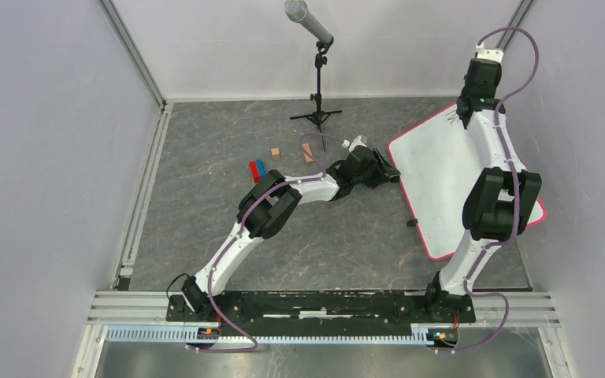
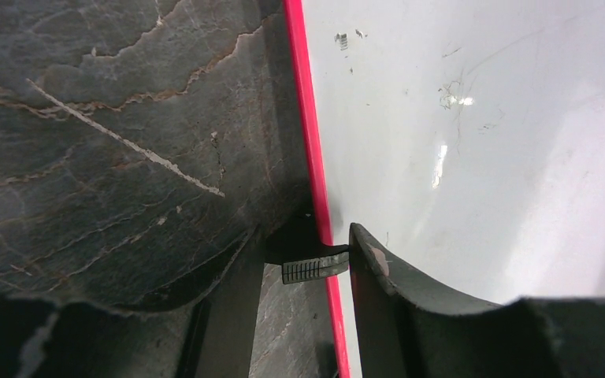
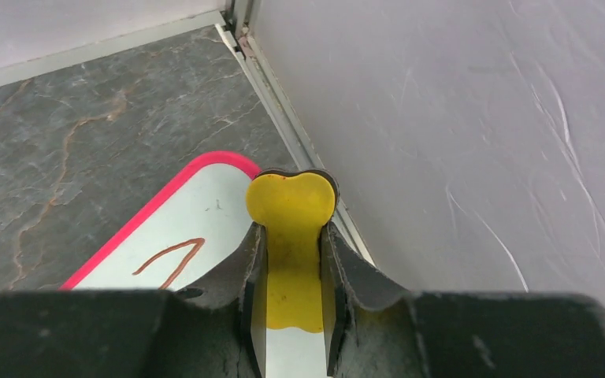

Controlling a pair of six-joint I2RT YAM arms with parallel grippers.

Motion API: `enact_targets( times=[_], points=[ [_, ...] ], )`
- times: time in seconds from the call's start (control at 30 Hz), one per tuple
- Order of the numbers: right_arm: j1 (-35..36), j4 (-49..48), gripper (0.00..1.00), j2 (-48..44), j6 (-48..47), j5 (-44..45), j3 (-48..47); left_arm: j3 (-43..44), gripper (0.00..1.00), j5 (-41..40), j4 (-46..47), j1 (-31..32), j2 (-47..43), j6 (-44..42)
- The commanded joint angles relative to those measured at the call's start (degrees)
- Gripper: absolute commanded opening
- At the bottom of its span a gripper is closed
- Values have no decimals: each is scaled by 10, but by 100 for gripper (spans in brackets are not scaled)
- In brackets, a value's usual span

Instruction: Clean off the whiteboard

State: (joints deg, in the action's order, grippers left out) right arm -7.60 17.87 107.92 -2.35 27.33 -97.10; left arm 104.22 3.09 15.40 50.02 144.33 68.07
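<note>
The right gripper (image 3: 291,272) fingers clamp narrowly on one yellow eraser (image 3: 291,205) above the far corner of the whiteboard (image 1: 441,177) (one brown mark there). The left gripper (image 2: 331,264) fingers are part open at its red rim; it lies on the surface's right side.

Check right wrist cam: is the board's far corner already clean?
No. A brown stroke remains on the whiteboard beside the yellow eraser in the right gripper.

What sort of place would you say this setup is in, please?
Probably a robot test cell in a lab: plain grey walls enclose a stone-patterned table, an aluminium rail carries both arms, and a microphone stands at the back.
</note>
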Motion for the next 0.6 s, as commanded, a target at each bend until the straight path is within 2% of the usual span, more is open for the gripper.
enact_targets(
  times=[0.0, 0.13, 0.3, 0.57],
  points=[
    [8, 6, 17, 12, -1, 10, 27, -13, 52, -4, -85, 9, 22, -22],
    [51, -24, 17, 27, 4, 17, 86, -12, 52, -4, -85, 9, 22, -24],
    [70, -26, 17, 42, 11, 12, 89, -13, 52, -3, -85, 9, 22, -23],
    [19, 21, 17, 46, -17, 34, -46, -12, 52, -3, -85, 9, 22, -24]
  ],
)
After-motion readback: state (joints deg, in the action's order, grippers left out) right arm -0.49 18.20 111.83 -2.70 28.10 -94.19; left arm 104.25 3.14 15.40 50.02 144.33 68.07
